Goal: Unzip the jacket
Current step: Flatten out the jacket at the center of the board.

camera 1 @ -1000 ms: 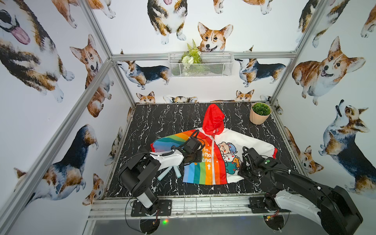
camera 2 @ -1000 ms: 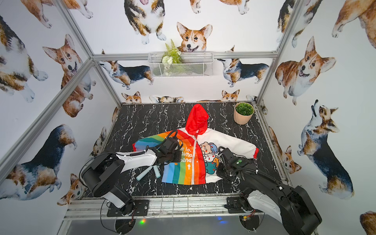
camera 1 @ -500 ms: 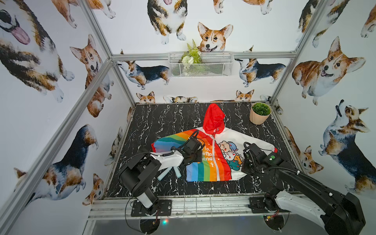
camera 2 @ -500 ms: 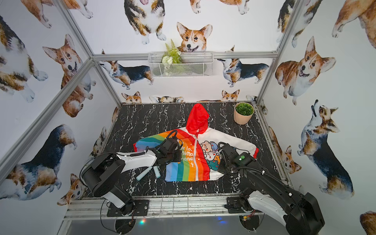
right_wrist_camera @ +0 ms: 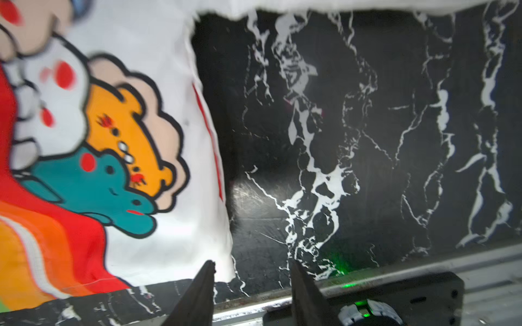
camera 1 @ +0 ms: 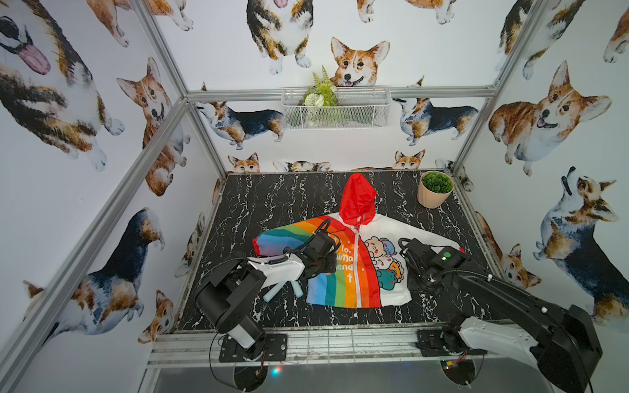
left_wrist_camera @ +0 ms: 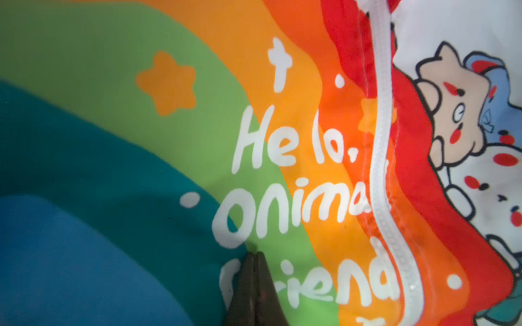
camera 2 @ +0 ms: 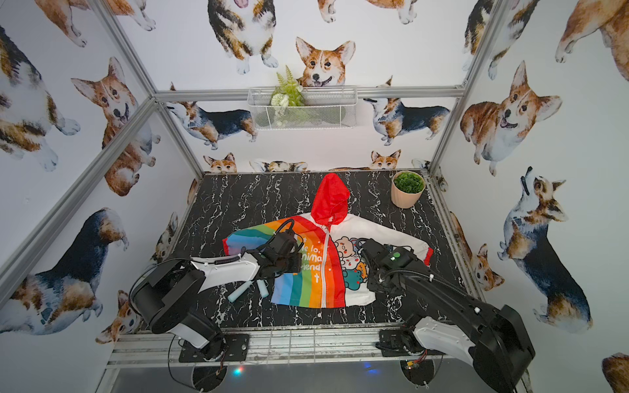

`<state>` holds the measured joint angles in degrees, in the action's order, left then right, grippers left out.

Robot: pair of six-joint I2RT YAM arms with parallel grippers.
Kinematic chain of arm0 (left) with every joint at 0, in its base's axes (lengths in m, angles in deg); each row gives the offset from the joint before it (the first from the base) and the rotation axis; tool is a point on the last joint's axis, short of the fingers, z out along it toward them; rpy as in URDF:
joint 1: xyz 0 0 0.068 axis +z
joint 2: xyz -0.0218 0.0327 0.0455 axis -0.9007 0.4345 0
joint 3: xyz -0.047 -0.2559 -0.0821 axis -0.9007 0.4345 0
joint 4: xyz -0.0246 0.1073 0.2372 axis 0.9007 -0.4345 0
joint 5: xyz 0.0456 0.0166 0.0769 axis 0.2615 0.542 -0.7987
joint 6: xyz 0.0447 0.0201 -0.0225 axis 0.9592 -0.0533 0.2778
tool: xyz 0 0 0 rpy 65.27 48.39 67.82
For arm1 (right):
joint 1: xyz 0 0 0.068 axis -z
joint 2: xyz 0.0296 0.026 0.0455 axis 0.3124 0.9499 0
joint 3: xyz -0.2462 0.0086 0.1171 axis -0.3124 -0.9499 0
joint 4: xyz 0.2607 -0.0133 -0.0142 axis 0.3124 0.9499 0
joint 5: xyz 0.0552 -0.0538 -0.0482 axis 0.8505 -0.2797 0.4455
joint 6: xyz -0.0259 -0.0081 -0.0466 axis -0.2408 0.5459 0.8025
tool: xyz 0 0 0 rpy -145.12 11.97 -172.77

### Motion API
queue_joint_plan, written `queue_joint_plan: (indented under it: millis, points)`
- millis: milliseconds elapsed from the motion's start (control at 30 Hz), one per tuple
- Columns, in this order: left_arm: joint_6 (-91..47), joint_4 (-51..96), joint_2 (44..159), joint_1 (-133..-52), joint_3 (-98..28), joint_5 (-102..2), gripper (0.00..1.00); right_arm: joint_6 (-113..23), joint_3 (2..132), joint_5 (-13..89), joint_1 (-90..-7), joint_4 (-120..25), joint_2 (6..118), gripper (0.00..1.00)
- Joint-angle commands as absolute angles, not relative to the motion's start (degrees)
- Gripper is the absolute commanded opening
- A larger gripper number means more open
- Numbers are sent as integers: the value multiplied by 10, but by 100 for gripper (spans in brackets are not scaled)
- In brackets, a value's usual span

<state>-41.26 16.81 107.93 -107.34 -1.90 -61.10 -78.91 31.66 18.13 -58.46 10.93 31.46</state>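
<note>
**A:** What is the left gripper (left_wrist_camera: 255,255) doing?
**B:** It is clenched, both tips together. They rest on the green stripe of the jacket (camera 1: 337,289), just beside the white lettering. Whether cloth is pinched between them, I cannot tell.
**A:** And the right gripper (right_wrist_camera: 252,269)?
**B:** Released. Its jaws stand apart, with only the table (camera 1: 272,204) between them. One fingertip (right_wrist_camera: 205,282) is at the white hem corner; touching or not, I cannot say.
**A:** Where is the jacket?
**B:** It lies flat in the middle of the table, in both top views. The hood (camera 1: 357,197) points to 12 o'clock and the hem to 6. The rainbow half is at 9 and the white half with animals at 3. The left arm reaches over the rainbow half from 7 o'clock. The right arm comes from 5 o'clock to the white side.
**A:** The zipper (left_wrist_camera: 384,141)?
**B:** It is closed along all the length that shows.
**A:** Anything else?
**B:** Two pale blue tubes (camera 1: 274,292) lie just beside the hem, at its 9 o'clock. A pot (camera 1: 435,192) with a green plant stands at 1 o'clock, well apart from the jacket.
</note>
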Motion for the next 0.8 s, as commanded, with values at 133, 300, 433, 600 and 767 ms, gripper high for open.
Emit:
queue_joint_plan:
  millis: [133, 300, 433, 600, 767]
  points:
    - [-398, 142, 953, -1073, 0, -582, 26, -789, 268, 272, -585, -74, 305, 12]
    - [-393, 129, 931, -1063, 4, -614, 25, -782, 252, 299, -529, -179, 364, 1]
    - [-396, 135, 970, -1041, -4, -628, 19, -747, 261, 302, -488, -214, 450, 0]
    - [-399, 154, 1026, -1020, -11, -624, 14, -719, 276, 315, -467, -232, 537, 0]
    - [-411, 152, 1061, -1014, -5, -632, 11, -716, 270, 292, -444, -226, 583, 0]
